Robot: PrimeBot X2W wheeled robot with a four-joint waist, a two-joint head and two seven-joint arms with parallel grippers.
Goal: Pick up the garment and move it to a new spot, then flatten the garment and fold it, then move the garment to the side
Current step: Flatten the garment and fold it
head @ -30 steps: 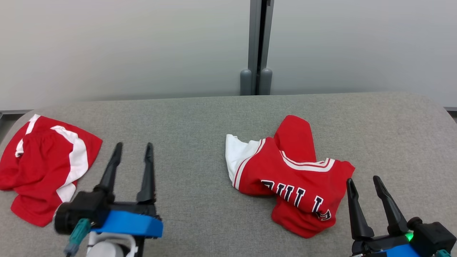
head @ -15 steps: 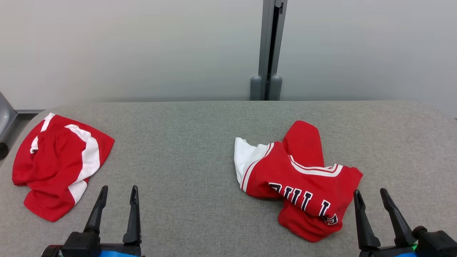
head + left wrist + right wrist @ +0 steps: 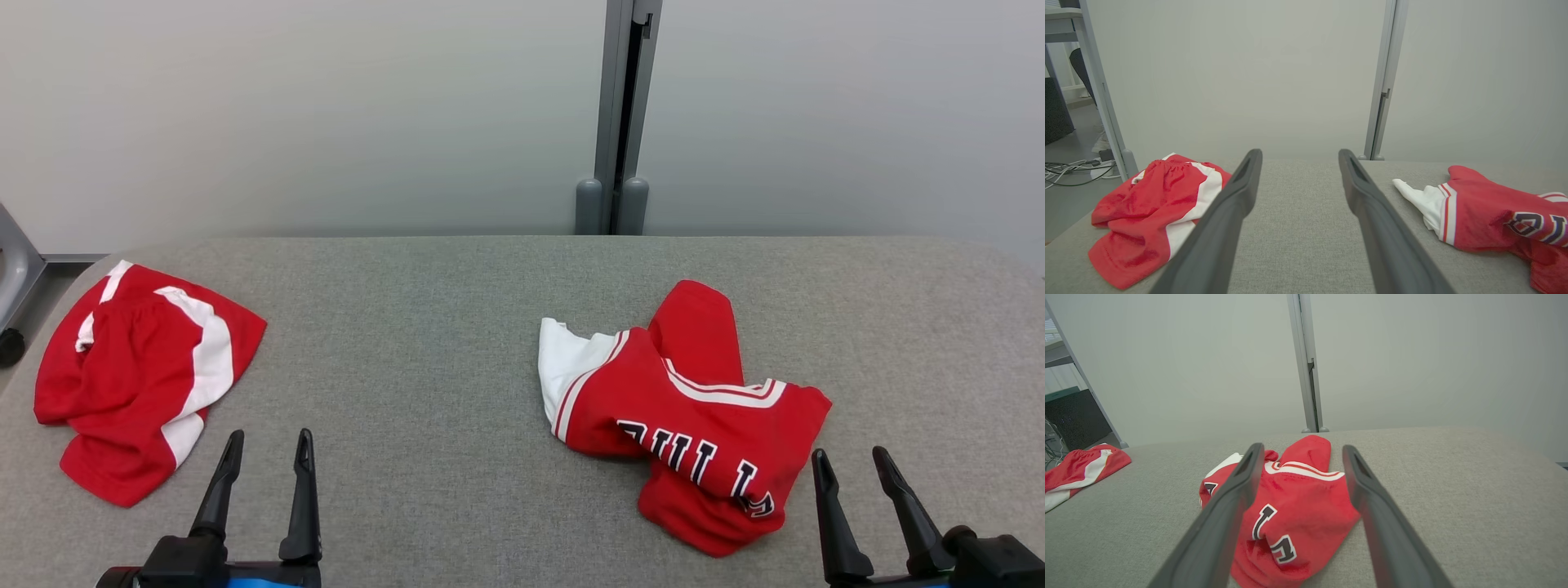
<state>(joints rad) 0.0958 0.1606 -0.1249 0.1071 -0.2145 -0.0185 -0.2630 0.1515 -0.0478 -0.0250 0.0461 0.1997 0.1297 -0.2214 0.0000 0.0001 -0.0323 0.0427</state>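
Note:
The garment (image 3: 686, 408), a red jersey with white trim and dark letters, lies crumpled on the right half of the grey padded table (image 3: 449, 343). It also shows in the left wrist view as the jersey (image 3: 1486, 220) and in the right wrist view as the jersey (image 3: 1298, 498). My right gripper (image 3: 851, 453) stands open just right of its near corner, apart from the cloth. In the right wrist view the right gripper (image 3: 1302, 447) frames the jersey between its fingers. My left gripper (image 3: 270, 437) is open and empty over bare table; from its wrist the left gripper (image 3: 1300, 154) points at the wall.
Red shorts with white stripes (image 3: 139, 376) lie bunched at the table's left end, seen too as shorts (image 3: 1151, 212). A grey partition post (image 3: 620, 122) rises behind the far edge. A metal frame (image 3: 12, 269) and floor cables (image 3: 1069, 171) lie beyond the left edge.
The head camera has shifted, sliding the scene right and down. My left gripper has drawn back toward the near edge. The right gripper has sunk slightly. Both garments lie as before.

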